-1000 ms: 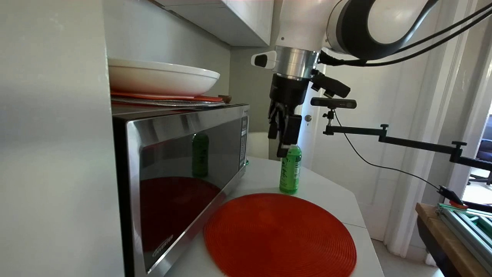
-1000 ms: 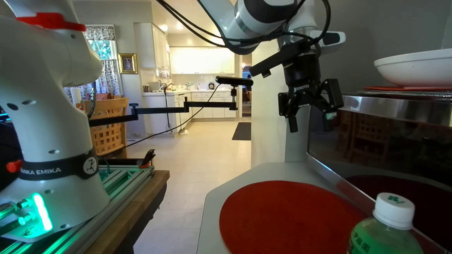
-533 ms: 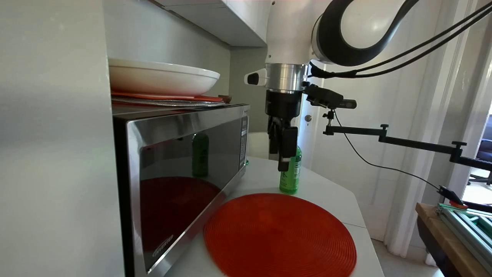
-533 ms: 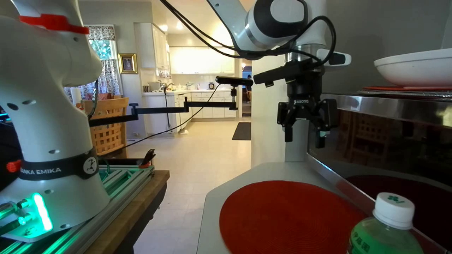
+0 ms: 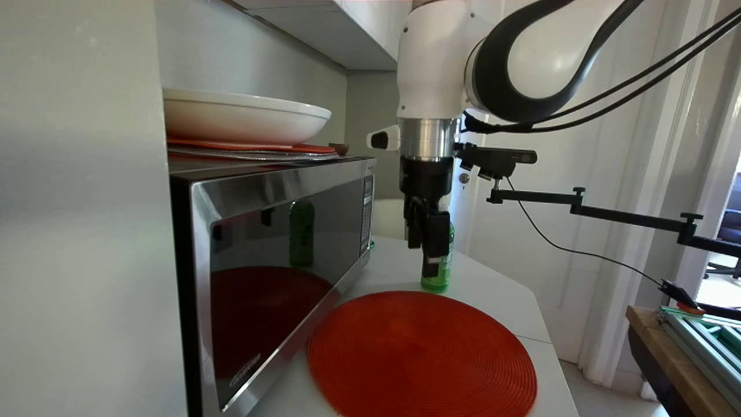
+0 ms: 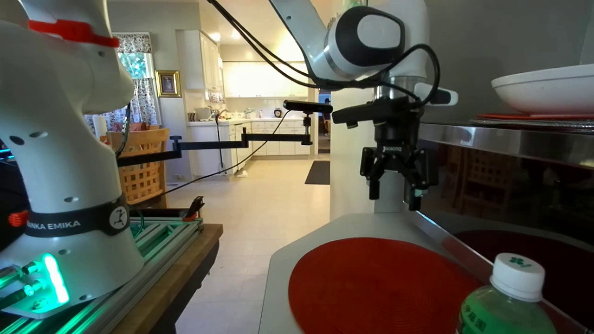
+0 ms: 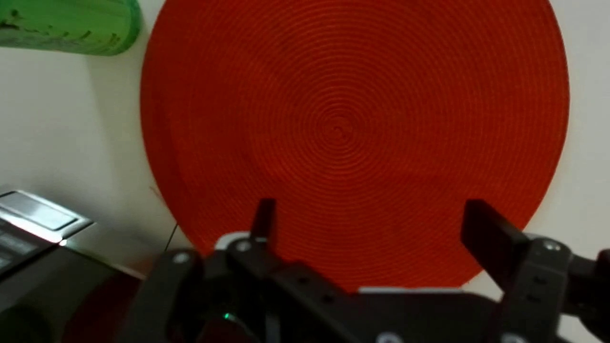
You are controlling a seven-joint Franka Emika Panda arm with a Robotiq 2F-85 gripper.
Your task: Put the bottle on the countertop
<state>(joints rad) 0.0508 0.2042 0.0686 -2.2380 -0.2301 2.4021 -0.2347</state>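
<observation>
A green bottle stands upright on the white countertop, just beside the red round mat. In an exterior view it is partly hidden behind my gripper, with its lower part showing. In an exterior view its white cap and shoulder show close up at the lower right. In the wrist view the bottle is at the upper left, apart from the fingers. My gripper points down, open and empty, above the mat. In the wrist view the gripper has its fingers wide apart.
A microwave stands along the wall side of the countertop, close to the gripper. A white bowl sits on red mats on top of it. A cabinet hangs above. A black camera arm stands beyond the counter edge.
My gripper has moved down and swung from tilted to nearly upright above the mat. It stays open. The bottle has not moved.
</observation>
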